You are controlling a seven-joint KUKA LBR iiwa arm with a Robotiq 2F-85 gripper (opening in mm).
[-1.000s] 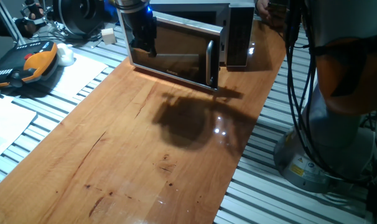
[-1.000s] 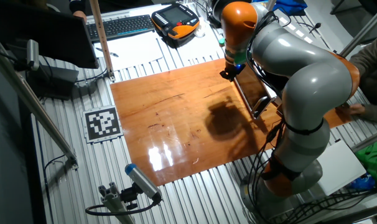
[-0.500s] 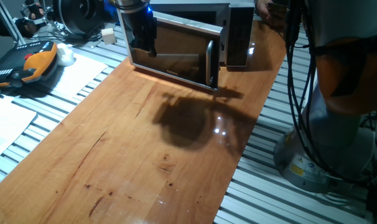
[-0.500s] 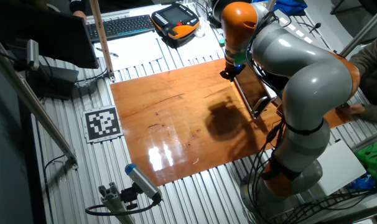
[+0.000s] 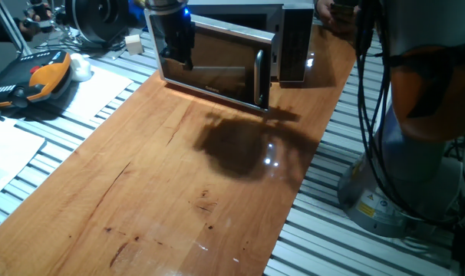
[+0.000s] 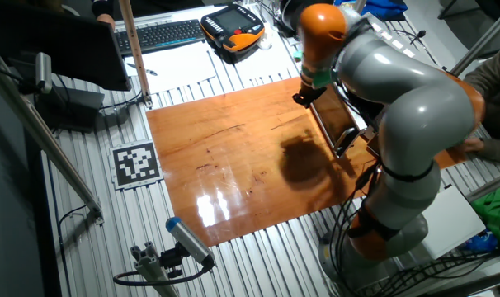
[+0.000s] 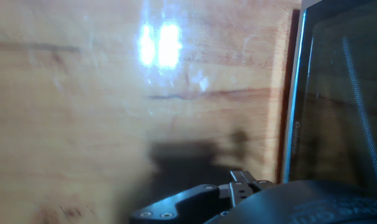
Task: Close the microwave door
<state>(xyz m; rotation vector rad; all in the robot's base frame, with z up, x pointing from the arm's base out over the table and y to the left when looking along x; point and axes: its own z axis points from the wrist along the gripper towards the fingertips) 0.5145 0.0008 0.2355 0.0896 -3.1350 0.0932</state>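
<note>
The microwave (image 5: 282,38) sits at the far end of the bench (image 5: 163,184), its door (image 5: 217,65) partly swung out. The jaws hang against the door's hinge side; they are fully shut, with nothing between them.

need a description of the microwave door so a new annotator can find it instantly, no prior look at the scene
Start at the far end of the wooden table, where the silver-and-black microwave stands. The microwave door is the wide silver-framed panel of dark glass swung partly out from its front. Unlike the narrow black control panel beside it, it carries a vertical silver handle at its free edge.
</note>
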